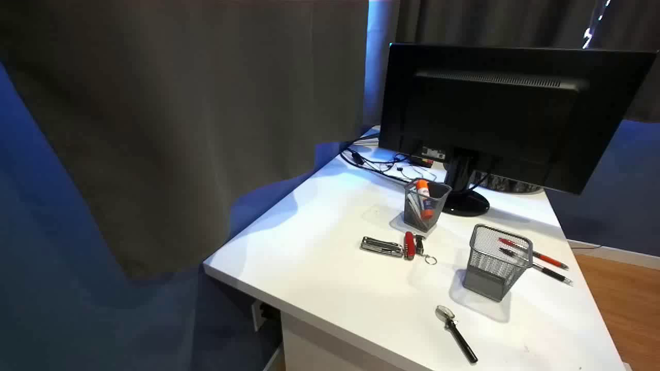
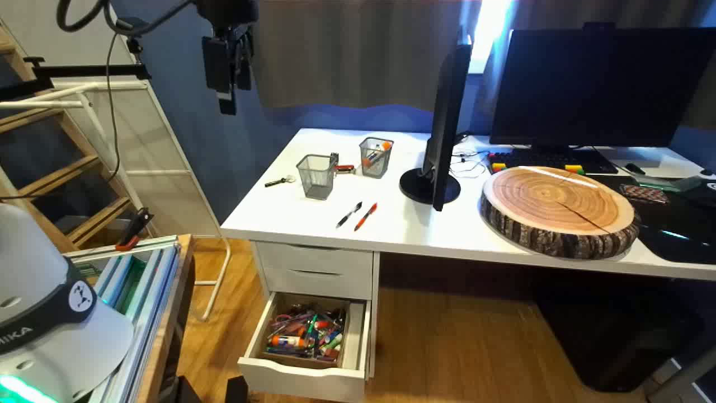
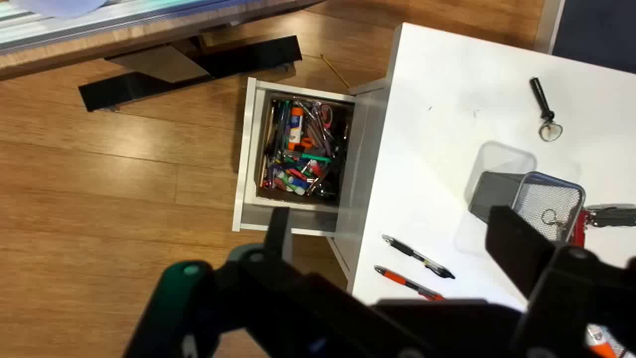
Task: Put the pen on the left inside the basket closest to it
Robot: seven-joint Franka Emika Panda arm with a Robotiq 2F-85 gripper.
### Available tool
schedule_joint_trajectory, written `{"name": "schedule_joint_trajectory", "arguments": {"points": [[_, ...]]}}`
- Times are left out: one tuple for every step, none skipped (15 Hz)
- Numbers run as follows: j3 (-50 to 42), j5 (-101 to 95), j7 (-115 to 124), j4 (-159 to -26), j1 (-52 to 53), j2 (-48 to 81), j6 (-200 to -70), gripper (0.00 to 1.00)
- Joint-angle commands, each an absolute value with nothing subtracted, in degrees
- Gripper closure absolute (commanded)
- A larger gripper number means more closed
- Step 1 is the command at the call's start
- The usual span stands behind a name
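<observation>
Open above red pen (image 2: 365, 217), monitor (image 1: 490, 118) some way off

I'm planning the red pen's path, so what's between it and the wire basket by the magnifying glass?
In an exterior view, the black pen lies between the red pen and that wire basket; the wrist view shows the same.

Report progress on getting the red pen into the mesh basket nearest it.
Done: nothing that shows; the red pen lies on the desk, outside the nearest mesh basket. In hand: nothing; the gripper stands open, with no object between its jaws in the wrist view. Left: the whole job, it seems: pick up the pen, carry it over the basket and release it inside.
</observation>
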State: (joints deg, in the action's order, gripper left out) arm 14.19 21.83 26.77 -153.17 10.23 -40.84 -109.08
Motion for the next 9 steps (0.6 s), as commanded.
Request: {"name": "schedule_joint_trajectory", "arguments": {"points": [[14.65, 22.12, 26.47, -153.06, 9.64, -40.93, -108.84, 0.0], [14.65, 22.12, 26.47, -153.06, 9.64, -40.92, -108.84, 0.0], [14.65, 22.12, 26.47, -153.06, 9.64, -40.92, -108.84, 0.0], [14.65, 22.12, 26.47, -153.06, 9.63, -40.92, -108.84, 0.0], [14.65, 22.12, 26.47, -153.06, 9.64, -40.92, -108.84, 0.0], [14.65, 22.12, 26.47, -153.06, 9.63, -40.92, -108.84, 0.0], [14.65, 22.12, 26.47, -153.06, 9.64, -40.92, -108.84, 0.0], [14.24, 21.72, 21.91, -150.79, 10.64, -35.74, -109.33, 0.0], [14.33, 21.23, 18.97, -149.5, 11.17, -32.67, -109.56, 0.0]]}}
